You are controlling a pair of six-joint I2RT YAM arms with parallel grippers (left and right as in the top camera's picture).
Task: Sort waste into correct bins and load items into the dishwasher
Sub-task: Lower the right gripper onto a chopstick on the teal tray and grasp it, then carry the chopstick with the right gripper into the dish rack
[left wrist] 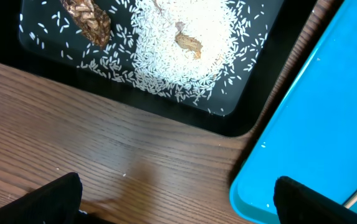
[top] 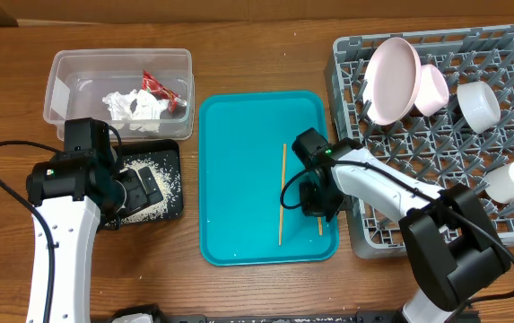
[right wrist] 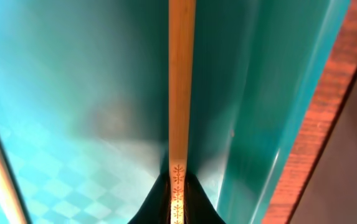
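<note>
Gripping the patterned chopstick [right wrist: 181,93], the right hand [right wrist: 178,205] has both fingertips pinched tight on it, low over the teal tray [right wrist: 72,93], close to the tray's right rim. The stick runs parallel to that rim. Can't tell whether it touches the tray floor.

The other chopstick [top: 283,193] lies flat mid-tray, roughly parallel to the held one and apart from it.

Left hand [left wrist: 184,202]: fingers spread wide with nothing between them, over the black tray [left wrist: 228,123]. The black tray holds a rice [left wrist: 184,68] pile, scattered grains and two brown scraps [left wrist: 88,18].

The clear tub [top: 68,76] sits behind the black tray, with the red wrapper [top: 155,85] and tissue [top: 135,106] inside.

The dish rack [top: 436,152] is right of the teal tray. It holds the plate [top: 391,76] tilted on edge, a pink bowl [top: 433,90] against it, a white bowl [top: 478,103] beside that, and the cup [top: 512,179] near the right edge, apparently on its side.
</note>
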